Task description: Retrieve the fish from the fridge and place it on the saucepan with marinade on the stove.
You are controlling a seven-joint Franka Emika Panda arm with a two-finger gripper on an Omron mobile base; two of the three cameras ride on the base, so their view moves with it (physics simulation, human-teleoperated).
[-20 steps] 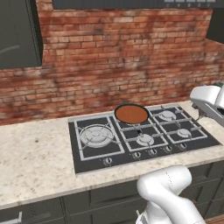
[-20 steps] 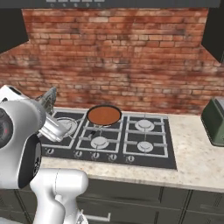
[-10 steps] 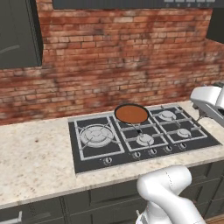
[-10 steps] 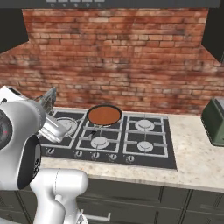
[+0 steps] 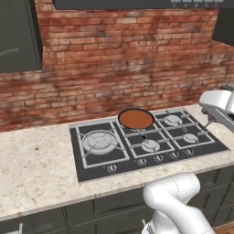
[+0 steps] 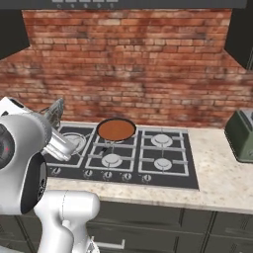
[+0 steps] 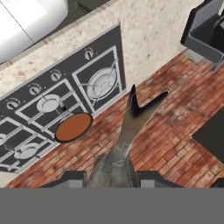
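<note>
Fish (image 7: 131, 127) in tool (image 7: 110, 177), above stove (image 7: 65, 103).

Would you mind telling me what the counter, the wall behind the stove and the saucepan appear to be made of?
The counter looks like polished speckled beige stone, perhaps granite. The wall looks like rough red brick with visible mortar lines. The saucepan looks like matte black metal, likely coated.

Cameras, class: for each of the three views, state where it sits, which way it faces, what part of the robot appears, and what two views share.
Left base view: behind the arm's left, facing the stove and brick wall; white arm lower right.
Right base view: behind its right, same stove; arm lower left, toaster at right.
Hand view: on the hand, high above the counter, looking along the gripper, which holds the fish.
Shared: all show the saucepan of marinade.
</note>
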